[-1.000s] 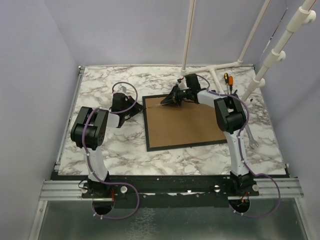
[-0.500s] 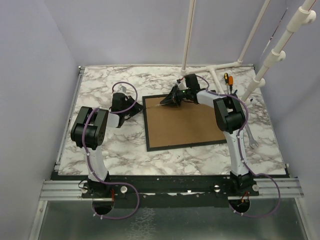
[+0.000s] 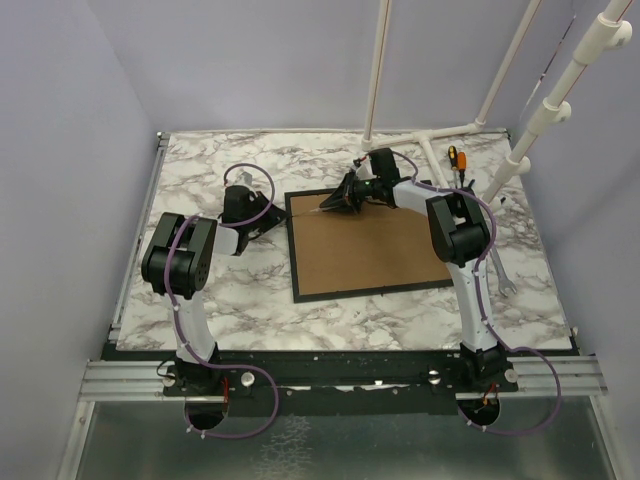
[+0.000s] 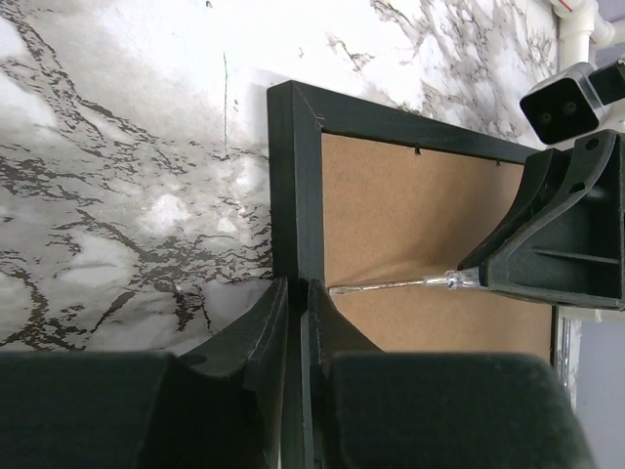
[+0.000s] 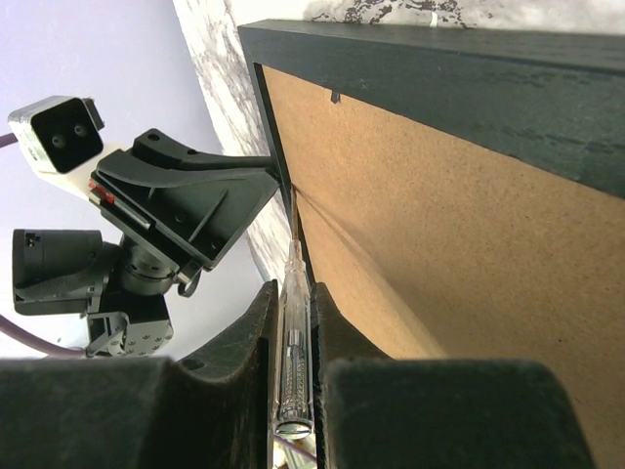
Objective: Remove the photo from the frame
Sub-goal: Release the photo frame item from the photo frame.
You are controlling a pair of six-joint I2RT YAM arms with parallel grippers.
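1. Lavender walls [image 3: 60, 120] close in a grey-veined marble table [image 3: 200, 300]. White pipes [image 3: 378, 60] rise at its back, and a metal rail [image 3: 340, 375] runs along the near edge where we see both arm bases.
2. At mid-table the frame [image 3: 370, 250] lies flat and face down, its black border around a brown back [image 4: 420, 225]. The photo is hidden beneath that board, so we cannot see it in any view.
3. We see the left arm [image 3: 180, 260] reaching to the frame's left side, and the right arm [image 3: 460, 235] bending over its far edge and covering part of it from above.
4. The left gripper [image 4: 298, 288] has its jaws clamped on the frame's left border, one finger outside on the marble side and one over the brown back.
5. The right gripper [image 5: 293, 288] has its jaws closed on the clear handle of a screwdriver [image 5: 294, 362]. Its thin shaft runs low over the board to the seam beside the left border, close to the left gripper's fingers. We cannot tell whether the tip sits under the board.
6. Near the table's right edge lie an orange-handled tool [image 3: 453, 158] and a wrench [image 3: 503, 278], both too small for detail.
7. Both wrist views cut off most of the frame.
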